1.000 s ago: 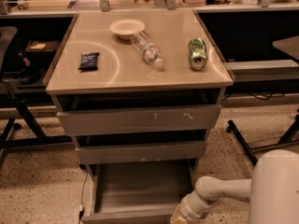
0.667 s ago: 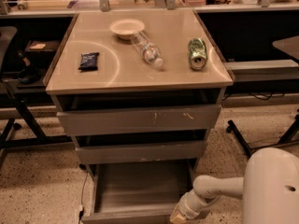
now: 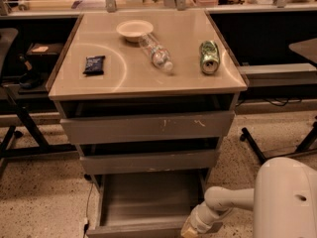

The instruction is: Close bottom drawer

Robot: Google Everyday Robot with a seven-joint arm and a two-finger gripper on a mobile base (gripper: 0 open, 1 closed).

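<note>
The bottom drawer (image 3: 143, 200) is the lowest of three grey cabinet drawers. It is pulled far out, and its shallow empty tray shows down to its narrow front strip (image 3: 133, 229) at the picture's lower edge. My gripper (image 3: 190, 230) is at the lower edge of the view, right by the right end of that front strip. The white arm reaches it from the right. The fingertips are cut off by the frame edge.
The middle drawer (image 3: 148, 161) and the scratched top drawer (image 3: 148, 127) stand slightly out. On the cabinet top lie a bowl (image 3: 134, 29), a clear bottle (image 3: 156, 53), a green can (image 3: 209, 57) and a dark packet (image 3: 93, 64). Chair legs (image 3: 257, 148) stand at the right, a desk frame (image 3: 20, 118) at the left.
The arm's white body has come further into view at the lower right. The gripper stays by the drawer's front right corner; the drawer has not visibly moved.
</note>
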